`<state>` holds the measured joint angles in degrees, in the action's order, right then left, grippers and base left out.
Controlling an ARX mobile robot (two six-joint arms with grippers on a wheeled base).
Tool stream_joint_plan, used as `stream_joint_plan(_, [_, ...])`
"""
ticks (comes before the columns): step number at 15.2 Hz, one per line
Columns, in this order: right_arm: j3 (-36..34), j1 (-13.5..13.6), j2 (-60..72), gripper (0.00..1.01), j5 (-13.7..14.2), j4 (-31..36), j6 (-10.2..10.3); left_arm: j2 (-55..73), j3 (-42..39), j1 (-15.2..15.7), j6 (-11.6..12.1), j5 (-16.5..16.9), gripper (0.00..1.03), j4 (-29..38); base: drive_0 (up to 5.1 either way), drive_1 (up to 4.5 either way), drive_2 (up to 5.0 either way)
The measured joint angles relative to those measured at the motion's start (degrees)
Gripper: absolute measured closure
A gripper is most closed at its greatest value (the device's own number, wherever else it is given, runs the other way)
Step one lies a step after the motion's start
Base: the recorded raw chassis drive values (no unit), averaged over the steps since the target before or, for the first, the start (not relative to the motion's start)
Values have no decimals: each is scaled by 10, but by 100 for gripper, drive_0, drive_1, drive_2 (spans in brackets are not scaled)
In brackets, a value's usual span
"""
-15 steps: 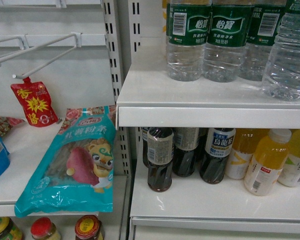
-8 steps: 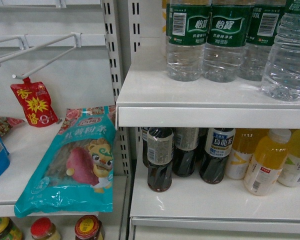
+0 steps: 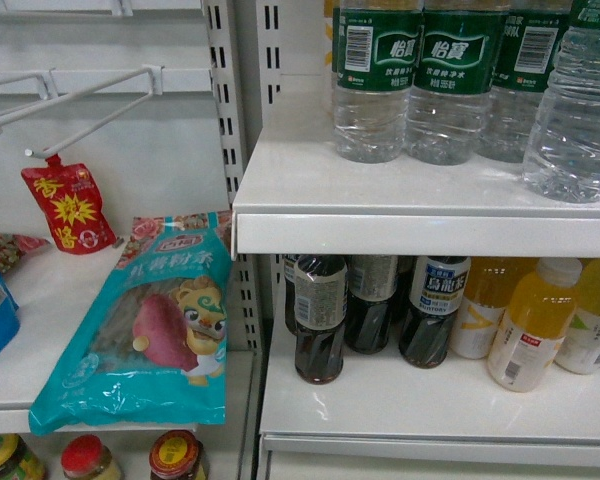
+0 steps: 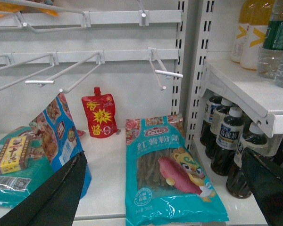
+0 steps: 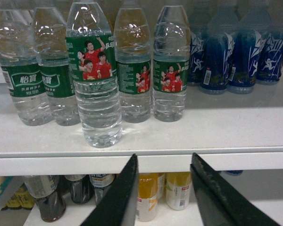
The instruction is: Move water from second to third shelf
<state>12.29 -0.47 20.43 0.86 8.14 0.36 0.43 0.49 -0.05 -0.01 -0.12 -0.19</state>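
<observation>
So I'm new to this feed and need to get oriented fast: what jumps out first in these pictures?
The row of clear water bottles with green labels on the white shelf stands out first, one bottle set forward near the edge. The right gripper is open just below that edge, holding nothing. In the left bay lies a big teal snack bag, with a red pouch behind it.

My left pincer (image 4: 165, 193): two broad matte-black fingers (image 4: 56, 197), tapered, smooth. My right pincer (image 5: 162, 193): same black wedge-shaped fingers (image 5: 114, 200). No markings I can see.
</observation>
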Motion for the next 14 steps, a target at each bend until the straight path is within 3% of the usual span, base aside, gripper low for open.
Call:
stream_joint_plan(5, [-24, 5, -23, 88, -8, 4, 0, 0, 0, 0, 0, 1, 5, 0, 0, 0, 0])
stream_joint_plan(6, [-38, 5, -34, 100, -9, 4, -3, 0, 0, 0, 0, 1, 5, 0, 0, 0, 0])
stream_joint_plan(12, [-85, 5, -93, 99, -9, -9, -2, 0, 0, 0, 0, 1, 5, 0, 0, 0, 0])
stream_joint_plan(14, [-97, 5, -179, 99, -9, -90, -2, 0, 0, 0, 0, 0, 5, 0, 0, 0, 0])
